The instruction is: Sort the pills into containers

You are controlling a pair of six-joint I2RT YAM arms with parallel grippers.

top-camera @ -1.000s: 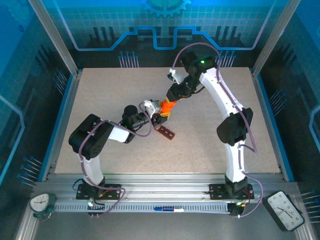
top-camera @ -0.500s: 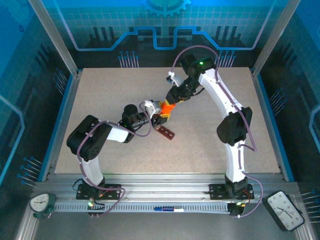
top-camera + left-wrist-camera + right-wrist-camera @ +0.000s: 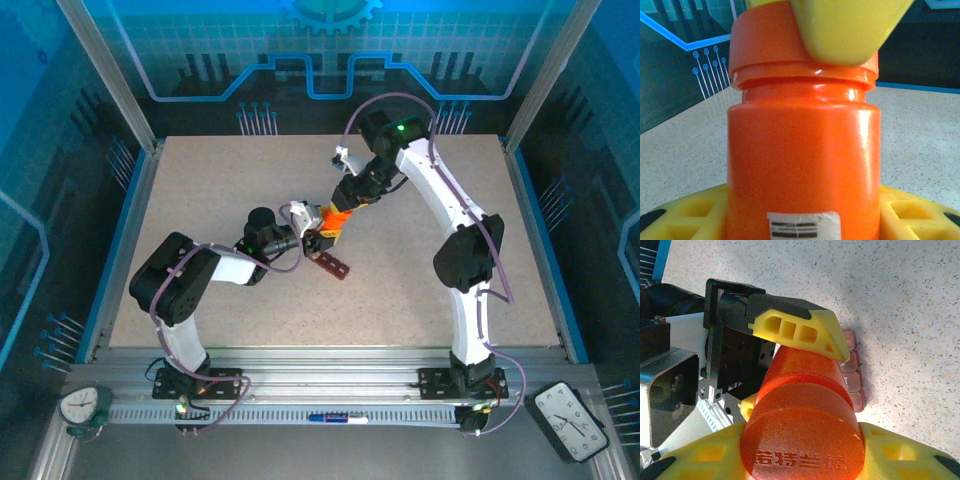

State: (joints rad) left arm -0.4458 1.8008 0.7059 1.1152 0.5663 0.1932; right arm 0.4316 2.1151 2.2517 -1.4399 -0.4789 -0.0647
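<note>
- The left gripper (image 3: pixel 320 238) is clenched on the body of an orange cylindrical plastic bottle (image 3: pixel 331 222), near the middle of the speckled beige table top (image 3: pixel 420 290).
- In the left wrist view, this gripper's (image 3: pixel 800 212) yellow fingers (image 3: pixel 687 215) sit against the bottle (image 3: pixel 800 165) on both sides, low on its body. A white label with black bars is stuck there.
- The right gripper (image 3: pixel 344 207) reaches in from the far side and is clamped on the bottle's orange screw cap (image 3: pixel 772 45).
- In the right wrist view, the cap (image 3: pixel 802 445) sits between the right gripper's (image 3: pixel 802 452) yellow fingers (image 3: pixel 900 455). Raised characters run across its top.
- One yellow finger (image 3: pixel 800 332) of the left gripper presses the bottle's side well below the cap.
- The containers, a flat dark reddish-brown strip of square compartments (image 3: pixel 333 265), lie on the table just beside the bottle, on its near side. They are set at a slant.
- In the right wrist view the strip (image 3: pixel 853 375) is partly hidden behind the bottle and the left finger, and neither gripper grasps it.
</note>
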